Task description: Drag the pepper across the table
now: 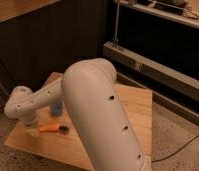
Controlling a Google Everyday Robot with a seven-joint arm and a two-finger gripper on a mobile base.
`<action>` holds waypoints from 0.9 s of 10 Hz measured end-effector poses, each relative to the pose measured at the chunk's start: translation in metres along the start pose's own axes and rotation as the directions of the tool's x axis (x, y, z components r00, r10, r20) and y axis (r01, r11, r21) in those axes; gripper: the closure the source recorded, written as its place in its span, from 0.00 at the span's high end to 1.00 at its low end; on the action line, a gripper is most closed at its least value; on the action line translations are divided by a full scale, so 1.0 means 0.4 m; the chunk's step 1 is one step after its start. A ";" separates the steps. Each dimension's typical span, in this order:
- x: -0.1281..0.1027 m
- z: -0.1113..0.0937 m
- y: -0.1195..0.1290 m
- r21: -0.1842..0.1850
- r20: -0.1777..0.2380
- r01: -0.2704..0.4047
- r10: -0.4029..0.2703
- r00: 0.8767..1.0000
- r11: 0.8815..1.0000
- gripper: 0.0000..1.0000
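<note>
The pepper (49, 128) is a slim orange piece lying flat on the front left part of the table (135, 107), with its dark stem cap pointing right. My white arm fills the middle of the camera view and reaches left and down. The gripper (31, 123) hangs below the wrist at the left. It is low over the plank top, just left of the pepper's thin end. I cannot tell whether it touches the pepper.
A flat blue piece (56, 107) lies just behind the pepper, partly hidden by my arm. A dark cabinet wall stands behind the table. A metal rail and shelf unit (143, 62) runs along the right. The floor is speckled, with a cable (183, 147) at the right.
</note>
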 end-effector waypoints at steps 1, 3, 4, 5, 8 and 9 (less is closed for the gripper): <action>-0.005 0.003 -0.007 0.001 -0.003 -0.001 0.001 1.000 1.000 0.65; -0.011 0.010 -0.025 0.002 -0.009 -0.010 0.010 1.000 1.000 0.65; -0.013 0.013 -0.030 -0.003 -0.012 -0.017 0.017 1.000 1.000 0.65; -0.013 0.016 -0.033 -0.006 -0.013 -0.021 0.021 1.000 1.000 0.65; -0.002 0.033 -0.036 -0.021 -0.024 -0.035 0.034 0.999 0.999 0.65; 0.004 0.043 -0.033 -0.030 -0.030 -0.038 0.037 0.999 0.999 0.65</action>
